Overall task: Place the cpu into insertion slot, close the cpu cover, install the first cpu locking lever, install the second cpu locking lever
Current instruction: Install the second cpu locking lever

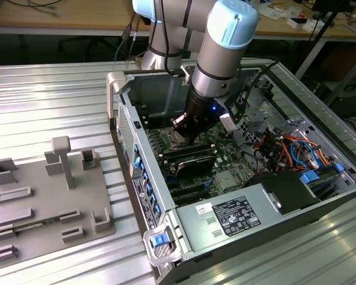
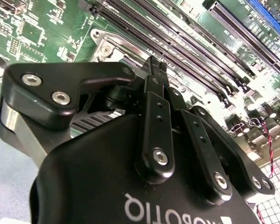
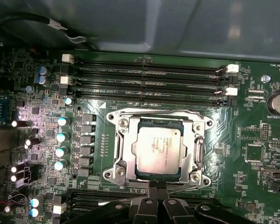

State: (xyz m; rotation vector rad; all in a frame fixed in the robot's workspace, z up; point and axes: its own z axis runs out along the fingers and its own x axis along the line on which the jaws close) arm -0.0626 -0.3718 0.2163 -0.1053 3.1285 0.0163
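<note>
A ribbed metal table (image 1: 47, 101) carries an open computer case (image 1: 166, 225), and the arm reaches down into it. On the green motherboard (image 3: 252, 126), the cpu (image 3: 157, 150) lies flat in its socket with the cpu cover (image 3: 119, 140) closed around it. The hand (image 3: 157, 185) hovers at the socket's edge, fingertips (image 2: 154, 70) pressed together, holding nothing.
</note>
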